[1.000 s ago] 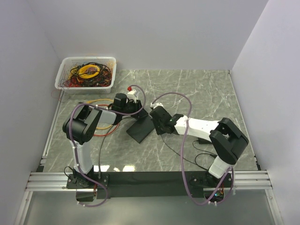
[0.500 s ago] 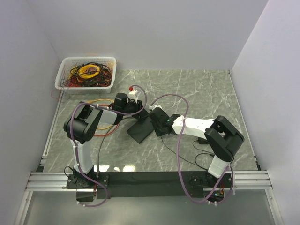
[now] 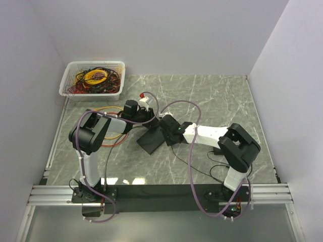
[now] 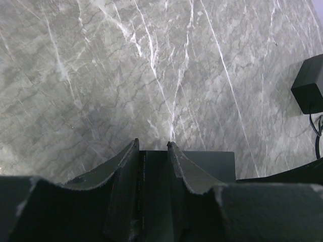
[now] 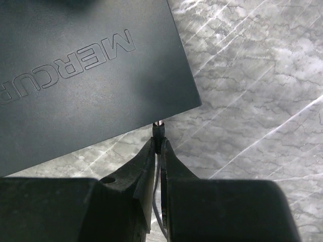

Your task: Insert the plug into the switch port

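The switch (image 3: 151, 139) is a flat black box marked MERCUR (image 5: 86, 75), lying mid-table. My left gripper (image 4: 152, 146) is shut on its far edge, the box (image 4: 154, 191) clamped between the two fingers. My right gripper (image 5: 159, 143) is shut on a small black barrel plug (image 5: 159, 132) with a thin cable trailing back between the fingers. The plug's metal tip touches the switch's near edge by its right corner; the port itself is hidden under that edge. In the top view the right gripper (image 3: 168, 130) sits at the switch's right side, the left gripper (image 3: 146, 119) at its upper end.
A white basket (image 3: 68, 73) of tangled cables stands at the back left. A black power adapter (image 4: 309, 91) and its cable (image 3: 202, 171) lie on the marble at the right. Orange and red cable loops (image 3: 108, 108) lie under the left arm.
My right arm has moved left, bringing the plug up against the switch's edge. The left gripper and the switch have stayed nearly where they were.
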You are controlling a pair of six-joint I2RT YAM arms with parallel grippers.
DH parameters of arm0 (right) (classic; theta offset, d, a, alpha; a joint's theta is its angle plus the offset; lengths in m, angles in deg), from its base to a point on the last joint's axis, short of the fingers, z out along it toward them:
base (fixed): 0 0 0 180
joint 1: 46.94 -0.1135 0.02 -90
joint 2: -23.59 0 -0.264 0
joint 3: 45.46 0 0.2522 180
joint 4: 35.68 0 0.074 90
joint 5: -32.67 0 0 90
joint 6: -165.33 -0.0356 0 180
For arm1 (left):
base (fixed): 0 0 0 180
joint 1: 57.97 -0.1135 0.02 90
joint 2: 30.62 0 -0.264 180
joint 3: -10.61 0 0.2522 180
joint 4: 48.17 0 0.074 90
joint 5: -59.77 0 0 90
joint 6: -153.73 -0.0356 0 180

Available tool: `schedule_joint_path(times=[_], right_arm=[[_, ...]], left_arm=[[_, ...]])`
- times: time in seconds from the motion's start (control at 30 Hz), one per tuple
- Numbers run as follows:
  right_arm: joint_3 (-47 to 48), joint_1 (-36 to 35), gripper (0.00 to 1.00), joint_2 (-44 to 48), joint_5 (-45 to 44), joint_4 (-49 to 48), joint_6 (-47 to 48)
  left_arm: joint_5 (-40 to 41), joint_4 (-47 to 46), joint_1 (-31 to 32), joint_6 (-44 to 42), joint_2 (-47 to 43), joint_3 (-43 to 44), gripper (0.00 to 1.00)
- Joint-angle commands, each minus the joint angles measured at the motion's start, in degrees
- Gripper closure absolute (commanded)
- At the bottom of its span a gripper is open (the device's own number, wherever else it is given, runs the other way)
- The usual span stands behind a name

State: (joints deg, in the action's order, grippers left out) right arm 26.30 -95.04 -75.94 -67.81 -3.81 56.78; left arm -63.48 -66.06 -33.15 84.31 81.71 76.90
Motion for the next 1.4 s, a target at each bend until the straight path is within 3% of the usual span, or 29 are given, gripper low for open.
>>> schedule_joint_path(times=[0.0, 0.87, 1.37], right_arm=[[2.3, -1.1, 0.97, -0.7, 0.5, -0.8, -0.2], [7.4, -1.5, 0.98, -0.7, -11.7, 4.0, 4.0], [1.2, -1.3, 1.00, 1.3, -16.0, -8.4, 12.3]], left_arm=[[-2.3, 1.1, 1.1, -1.9, 0.3, 1.3, 0.66], [-8.2, 4.3, 4.7, -9.2, 0.1, 1.3, 0.67], [-12.4, 3.0, 5.3, -11.7, -0.4, 0.2, 0.66]])
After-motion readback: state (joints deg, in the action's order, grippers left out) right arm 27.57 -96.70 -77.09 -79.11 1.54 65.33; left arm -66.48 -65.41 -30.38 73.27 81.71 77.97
